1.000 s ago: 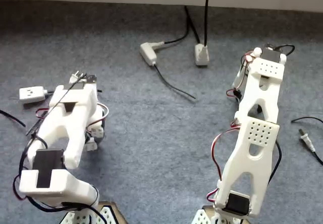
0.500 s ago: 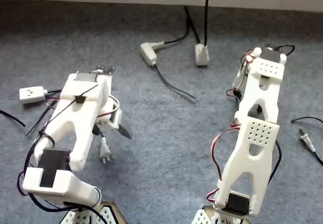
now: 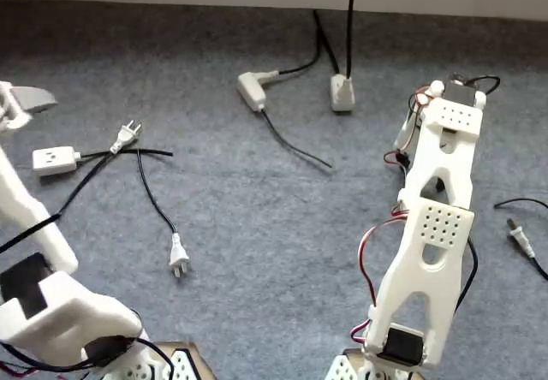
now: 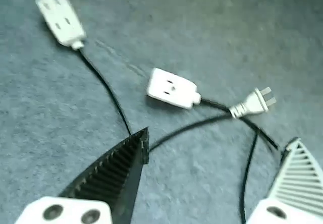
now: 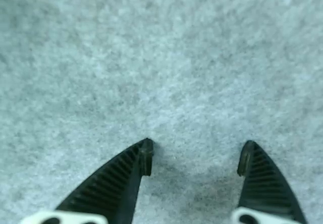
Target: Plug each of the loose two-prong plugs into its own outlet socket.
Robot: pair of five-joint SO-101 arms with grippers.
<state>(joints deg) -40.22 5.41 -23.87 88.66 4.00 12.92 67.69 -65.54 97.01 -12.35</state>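
Observation:
Two white two-prong plugs on black cords lie on the grey carpet: one plug [image 3: 126, 134] [image 4: 251, 103] next to a white outlet socket [image 3: 53, 159] [image 4: 171, 88], the other plug [image 3: 178, 256] nearer the front. My left gripper [image 3: 21, 104] [image 4: 218, 144] hangs open above this socket and plug, holding nothing. A second socket [image 4: 61, 17] lies farther off. Two more white sockets [image 3: 253, 89] [image 3: 342, 93] lie at the back. My right gripper [image 5: 197, 156] is open over bare carpet, under the right arm [image 3: 437, 217].
A small white plug [image 3: 518, 236] on a black cord lies at the right edge. Black cords [image 3: 154, 196] cross the carpet between the left plugs, and another cord [image 3: 295, 149] trails from the back socket. A wall runs along the back.
The left arm swung up and away to the far left, uncovering the two plugs and their cords on the carpet. The right arm has not moved.

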